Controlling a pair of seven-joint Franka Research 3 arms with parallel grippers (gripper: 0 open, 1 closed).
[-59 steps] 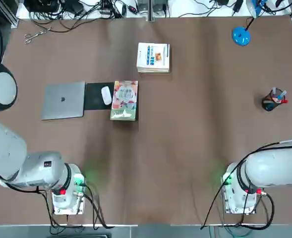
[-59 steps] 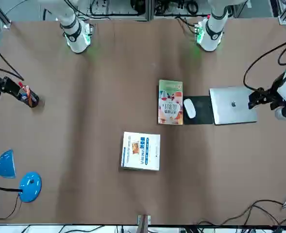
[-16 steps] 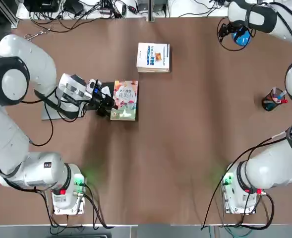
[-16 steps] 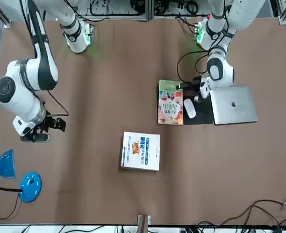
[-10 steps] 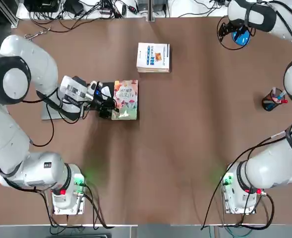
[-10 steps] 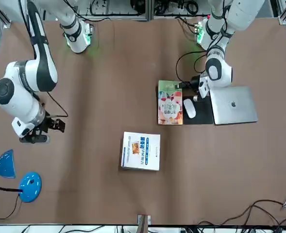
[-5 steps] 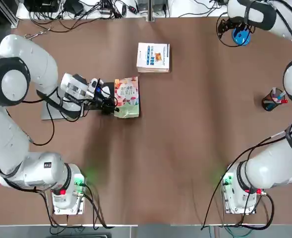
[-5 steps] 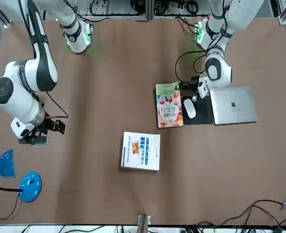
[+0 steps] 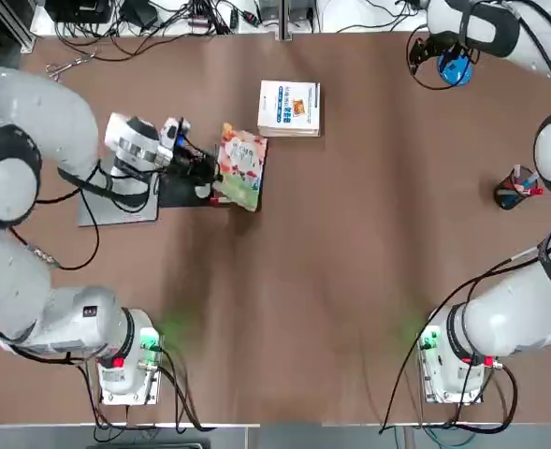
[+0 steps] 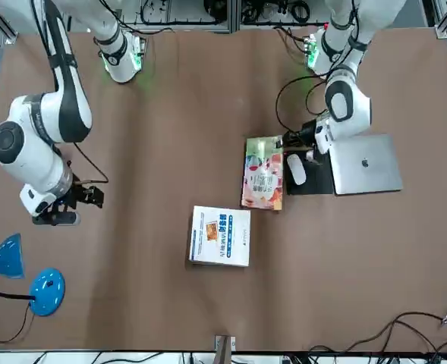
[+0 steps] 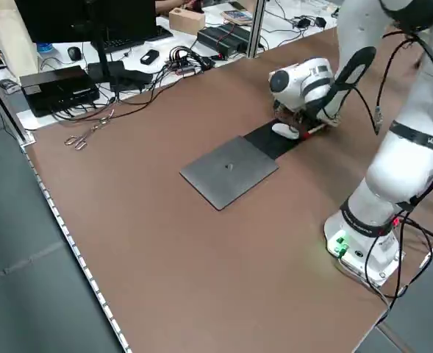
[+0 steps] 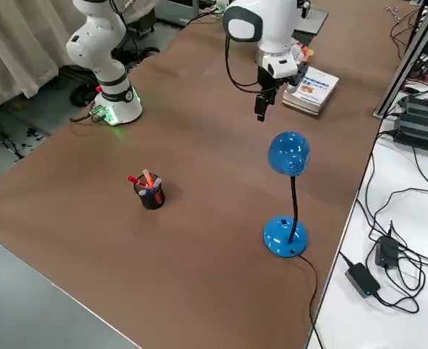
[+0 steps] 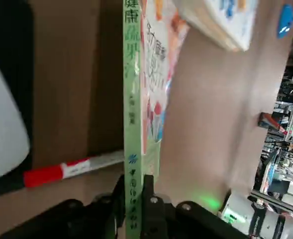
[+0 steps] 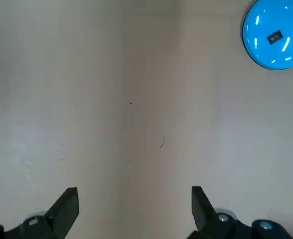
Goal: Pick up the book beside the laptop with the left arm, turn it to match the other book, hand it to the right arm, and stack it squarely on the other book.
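You've got the brown table (image 9: 350, 234) with the left arm (image 9: 32, 140) reaching across the silver laptop (image 9: 116, 201) and black mouse pad (image 9: 183, 192). The right arm (image 10: 45, 129) hangs far out near the blue desk lamp (image 12: 290, 182), not far from the white book. The white other book (image 9: 289, 108) lies flat at the far side of the table. The book (image 9: 241, 166) with the green, red and pink cover is tilted, one end just beside the other book. The left gripper (image 13: 134, 199) is clamped tight on its green spine edge, over the white mouse (image 10: 297, 170). The right gripper (image 14: 134, 211) has jaws spread wide, holding nothing, above bare tabletop.
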